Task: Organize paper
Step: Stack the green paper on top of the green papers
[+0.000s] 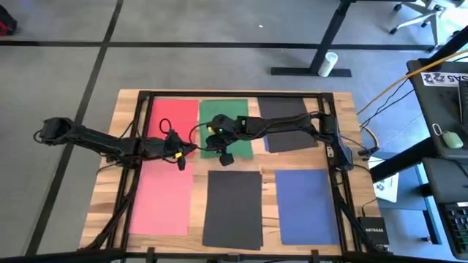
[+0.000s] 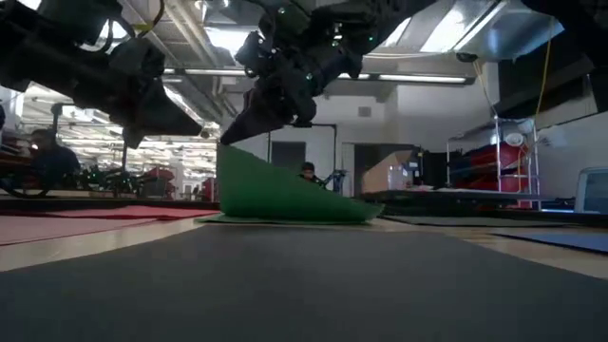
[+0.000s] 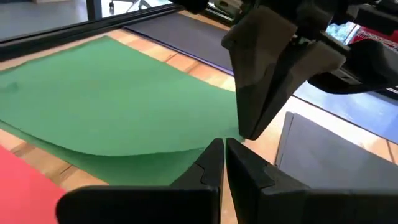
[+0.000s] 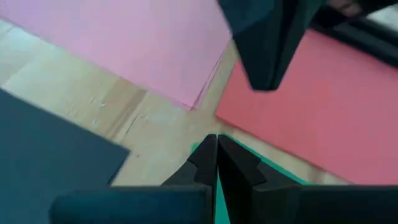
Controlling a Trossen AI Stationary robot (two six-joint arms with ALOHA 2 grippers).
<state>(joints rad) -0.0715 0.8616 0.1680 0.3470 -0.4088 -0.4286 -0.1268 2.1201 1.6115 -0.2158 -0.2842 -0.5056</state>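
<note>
Right pincer [image 2: 249, 122] pinches the green sheet [image 2: 280, 190] by its near corner, peeling it off the table [image 1: 197, 172] for restacking; left pincer [image 1: 178, 154], fingers closed and empty, hovers just beside.

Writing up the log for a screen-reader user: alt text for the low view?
From table height, the right tool pinches a corner of the green sheet and lifts it into a slanted fold, its far edge still on the table. The left tool hangs beside it, and a dark grey sheet fills the foreground.
</note>
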